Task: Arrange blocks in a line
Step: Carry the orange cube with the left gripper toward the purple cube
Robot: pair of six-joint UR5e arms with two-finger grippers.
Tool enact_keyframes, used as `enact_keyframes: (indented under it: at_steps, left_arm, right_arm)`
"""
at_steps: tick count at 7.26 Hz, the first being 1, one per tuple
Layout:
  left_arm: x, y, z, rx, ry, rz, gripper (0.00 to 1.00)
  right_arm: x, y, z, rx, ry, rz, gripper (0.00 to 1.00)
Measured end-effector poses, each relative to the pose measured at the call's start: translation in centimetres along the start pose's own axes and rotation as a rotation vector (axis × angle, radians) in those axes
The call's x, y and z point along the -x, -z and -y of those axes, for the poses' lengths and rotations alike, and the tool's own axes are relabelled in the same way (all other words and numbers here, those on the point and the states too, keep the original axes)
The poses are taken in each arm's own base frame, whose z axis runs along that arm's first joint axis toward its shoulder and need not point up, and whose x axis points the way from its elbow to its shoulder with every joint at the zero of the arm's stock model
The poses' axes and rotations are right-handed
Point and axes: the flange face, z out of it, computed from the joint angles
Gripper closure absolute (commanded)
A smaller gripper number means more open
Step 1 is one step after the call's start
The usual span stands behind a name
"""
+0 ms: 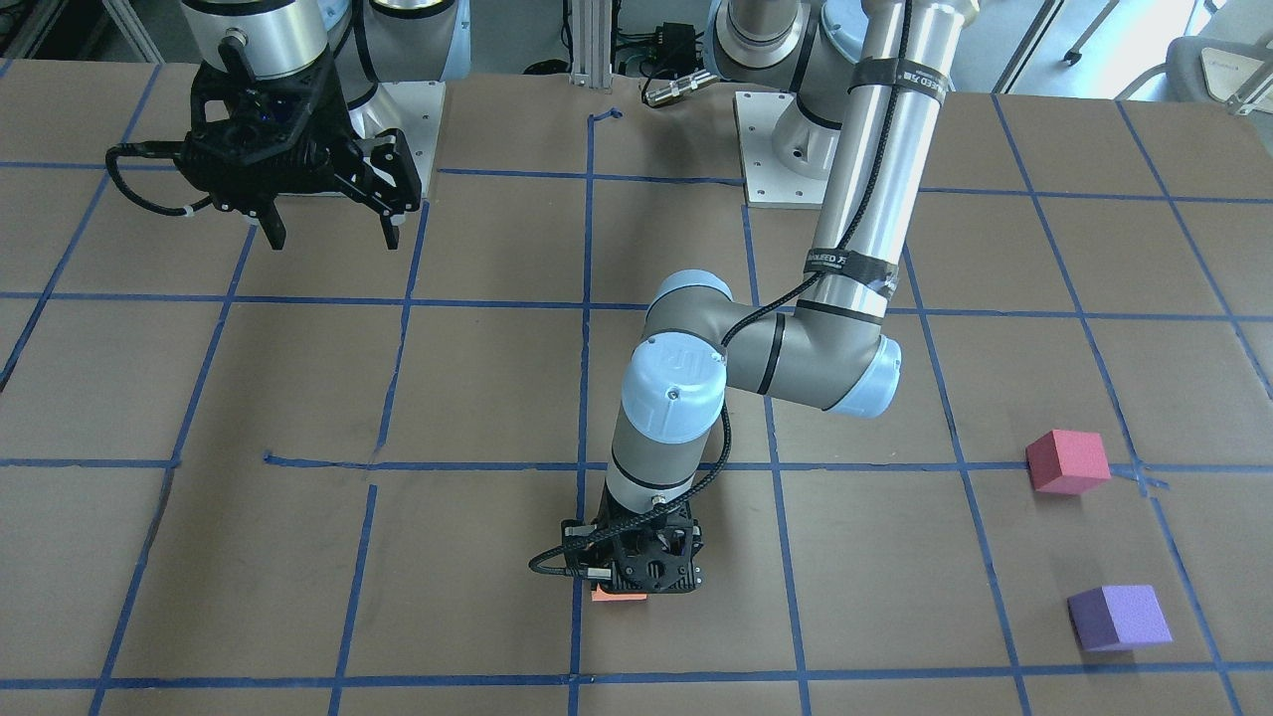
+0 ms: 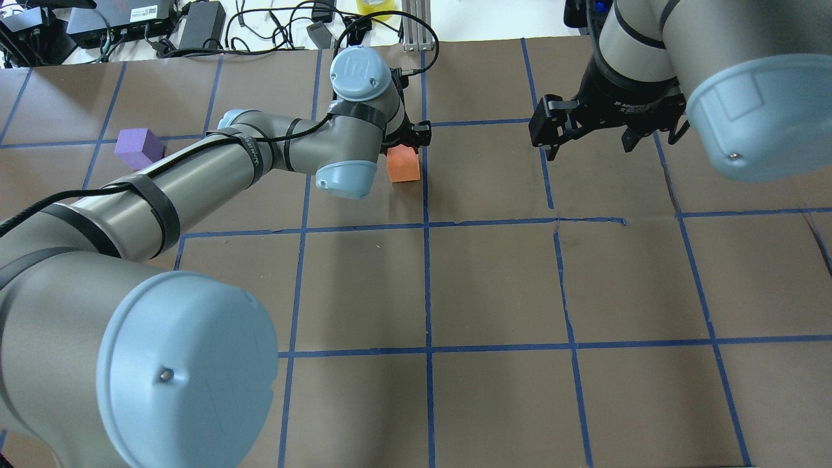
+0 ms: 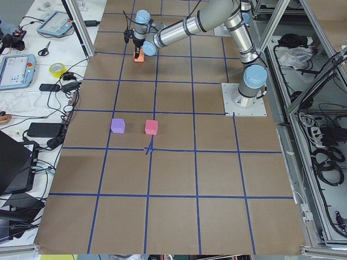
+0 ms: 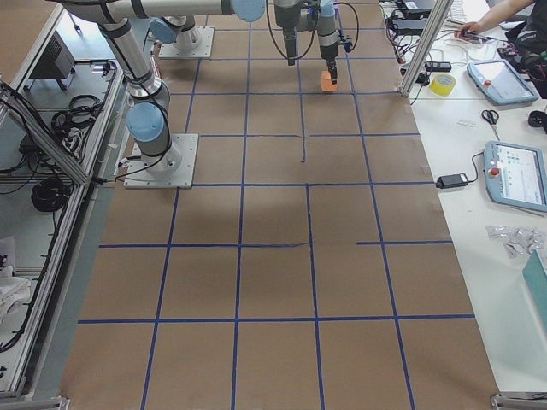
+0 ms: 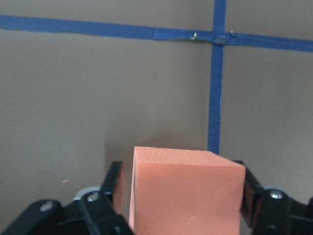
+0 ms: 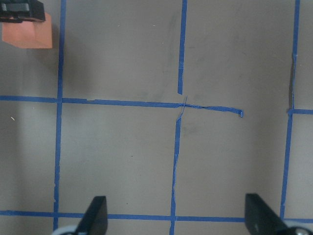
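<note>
The orange block [image 5: 186, 191] rests on the brown table beside a blue tape line; it also shows in the overhead view [image 2: 403, 166]. My left gripper [image 5: 180, 188] is lowered over it with a finger on each side. A thin gap shows at one finger [image 5: 115, 183], and the gripper is still closing. The pinkish-red block [image 1: 1067, 461] and the purple block [image 1: 1119, 617] lie apart on my left side of the table. My right gripper [image 1: 331, 234] hangs open and empty above the table, far from all blocks.
Blue tape lines [image 2: 426, 279] divide the brown table into squares. Cables and power bricks [image 2: 195, 26] lie beyond the table's far edge. The arms' white base plates [image 1: 786, 149] stand at the robot's side of the table.
</note>
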Motion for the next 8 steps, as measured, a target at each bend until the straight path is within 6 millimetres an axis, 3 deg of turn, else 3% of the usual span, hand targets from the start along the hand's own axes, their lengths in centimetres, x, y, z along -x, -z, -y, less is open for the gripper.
enact_keyframes:
  at_steps: [1, 3, 6, 8]
  left_arm:
    - [2.4, 2.1, 1.5, -0.019, 0.027, 0.037, 0.99]
    - [10.6, 7.6, 5.0, 0.011, 0.022, 0.079, 1.0]
    - [27.6, 14.8, 7.7, 0.079, 0.049, 0.097, 1.0]
    - [39.2, 16.0, 7.5, 0.101, 0.049, 0.103, 1.0]
  right_arm:
    - [0.0, 0.0, 0.0, 0.001, -0.001, -0.002, 0.0]
    - [-0.1, -0.1, 0.0, 0.004, -0.001, -0.005, 0.0]
    - [-0.1, -0.1, -0.1, 0.006, -0.002, -0.006, 0.0]
    - [-0.1, -0.1, 0.0, 0.005, -0.001, -0.006, 0.0]
